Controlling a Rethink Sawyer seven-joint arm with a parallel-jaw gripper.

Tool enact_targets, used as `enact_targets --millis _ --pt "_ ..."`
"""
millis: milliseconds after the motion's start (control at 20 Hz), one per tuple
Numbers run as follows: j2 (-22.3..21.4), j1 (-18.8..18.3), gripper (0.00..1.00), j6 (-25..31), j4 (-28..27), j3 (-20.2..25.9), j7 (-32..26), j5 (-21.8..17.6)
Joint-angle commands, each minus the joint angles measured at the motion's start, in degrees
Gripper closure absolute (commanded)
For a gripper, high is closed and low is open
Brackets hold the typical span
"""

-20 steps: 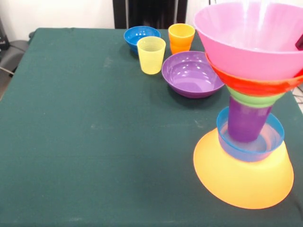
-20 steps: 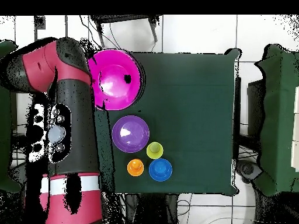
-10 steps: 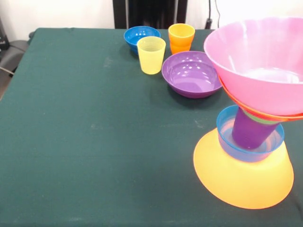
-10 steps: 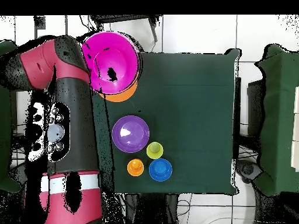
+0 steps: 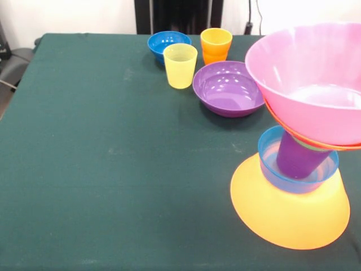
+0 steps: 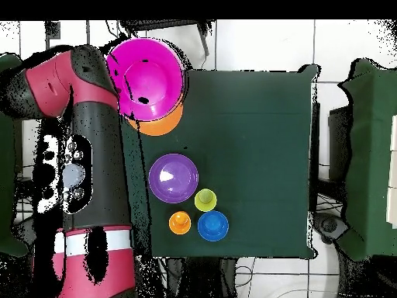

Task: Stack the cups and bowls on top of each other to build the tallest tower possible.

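From the front, the tower [image 5: 293,169] stands on the table [image 5: 101,158]: an upturned yellow-orange bowl [image 5: 287,212] as base, a light blue bowl [image 5: 296,172] on it, a purple cup [image 5: 296,158] in that, then a tilted pink bowl [image 5: 310,84] over an orange-red rim. A purple bowl [image 5: 228,87], yellow cup [image 5: 180,65], orange cup [image 5: 216,44] and dark blue bowl [image 5: 166,44] sit apart. My gripper does not show here.

From overhead, my arm [image 6: 93,155] runs beside the leaning pink bowl [image 6: 147,77]. I cannot tell how my gripper stands.
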Motion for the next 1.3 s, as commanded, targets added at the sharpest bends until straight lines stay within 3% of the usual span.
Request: enact_targets --millis 50,450,500,1300 --pt "4.97 -0.31 1.0 -0.61 1.71 3.82 -4.48 -3.67" --pt "4.92 -0.42 1.0 -1.82 1.83 3.67 -4.66 -3.97" --pt "4.79 -0.46 0.0 -1.96 2.05 3.69 -4.51 -3.9" --pt "4.65 0.12 0.0 0.5 1.35 1.41 -4.58 -5.05"
